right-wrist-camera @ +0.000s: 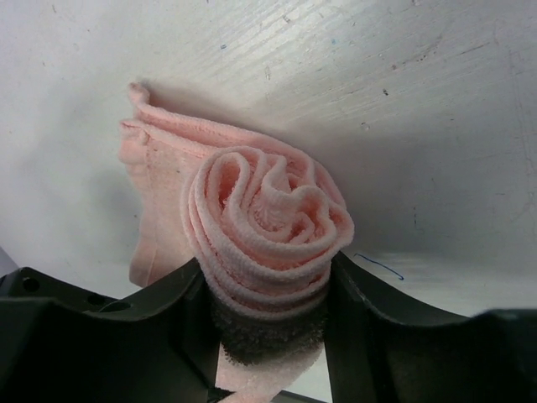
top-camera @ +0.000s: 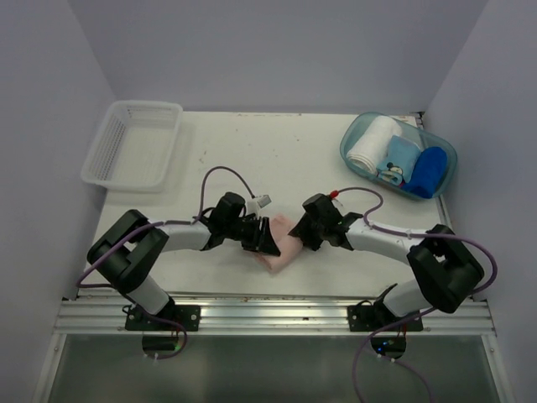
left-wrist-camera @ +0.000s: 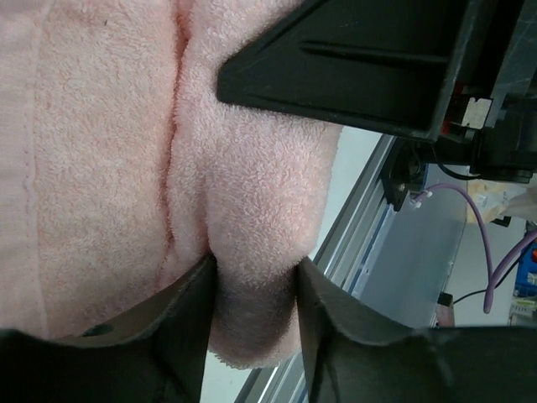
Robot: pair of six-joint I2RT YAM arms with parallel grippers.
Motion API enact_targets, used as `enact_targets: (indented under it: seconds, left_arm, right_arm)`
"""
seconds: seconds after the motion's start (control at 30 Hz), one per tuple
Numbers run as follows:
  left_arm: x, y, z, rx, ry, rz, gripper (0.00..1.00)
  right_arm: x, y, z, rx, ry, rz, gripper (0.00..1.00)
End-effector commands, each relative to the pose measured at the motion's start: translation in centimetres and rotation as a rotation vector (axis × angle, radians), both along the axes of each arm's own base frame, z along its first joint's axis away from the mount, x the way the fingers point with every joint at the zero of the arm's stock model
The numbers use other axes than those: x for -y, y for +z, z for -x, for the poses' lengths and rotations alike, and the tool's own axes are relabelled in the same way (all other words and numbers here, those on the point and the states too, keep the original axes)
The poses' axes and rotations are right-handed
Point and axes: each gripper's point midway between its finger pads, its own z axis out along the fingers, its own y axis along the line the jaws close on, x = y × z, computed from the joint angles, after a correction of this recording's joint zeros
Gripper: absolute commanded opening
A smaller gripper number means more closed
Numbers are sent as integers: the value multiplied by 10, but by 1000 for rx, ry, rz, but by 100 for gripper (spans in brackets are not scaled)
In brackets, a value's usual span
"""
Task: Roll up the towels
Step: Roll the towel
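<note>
The pale pink towel (top-camera: pixel 284 252) lies rolled near the table's front edge, between both grippers. My left gripper (top-camera: pixel 267 243) holds one end of the roll. In the left wrist view, the fingers of that gripper (left-wrist-camera: pixel 253 269) press the pink towel (left-wrist-camera: pixel 101 168) from both sides. My right gripper (top-camera: pixel 305 235) holds the other end. In the right wrist view, that gripper (right-wrist-camera: pixel 267 277) is closed against the spiral end of the pink towel (right-wrist-camera: pixel 268 218), and a loose flap trails to the left. The royal blue towel (top-camera: pixel 430 170) sits rolled in the clear tub.
A clear blue tub (top-camera: pixel 356 134) at the back right also holds a white towel roll (top-camera: pixel 369 144) and a printed light blue cloth (top-camera: pixel 398 164). A white mesh basket (top-camera: pixel 134 143) stands at the back left. The metal rail (top-camera: pixel 268 315) runs along the near table edge.
</note>
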Motion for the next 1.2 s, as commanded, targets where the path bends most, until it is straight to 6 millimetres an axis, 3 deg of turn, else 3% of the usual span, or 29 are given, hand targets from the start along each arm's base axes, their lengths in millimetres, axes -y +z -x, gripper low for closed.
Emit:
enact_targets:
  seconds: [0.0,0.03,0.13,0.37,0.47,0.57,0.6,1.0,1.17]
  left_arm:
    - [0,6,-11,34,17,-21,48]
    - [-4,8,-11,52,13,-46,57]
    - [-11,21,-20,132,21,-93,68]
    - [-31,55,-42,373,70,-198,74]
    - [-29,63,-42,468,38,-257,75]
    - [-15,69,-34,574,-8,-332,82]
    - [-1,74,-21,609,-52,-329,83]
    - [19,43,0,783,-116,-522,84]
    - [21,26,-1,794,-107,-565,81]
  right_arm:
    - [3,1,-5,-21,-39,47,45]
    - [5,-2,-4,-34,-36,70,44]
    - [7,-1,-3,-64,-24,113,43]
    - [8,0,0,-97,-14,141,43]
    - [7,0,-1,-104,-13,142,43]
    - [3,3,-3,-102,-4,139,43]
    - [3,3,-4,-104,-4,139,43]
    - [-2,4,-4,-107,9,122,43]
    - [-2,5,-4,-107,10,122,44]
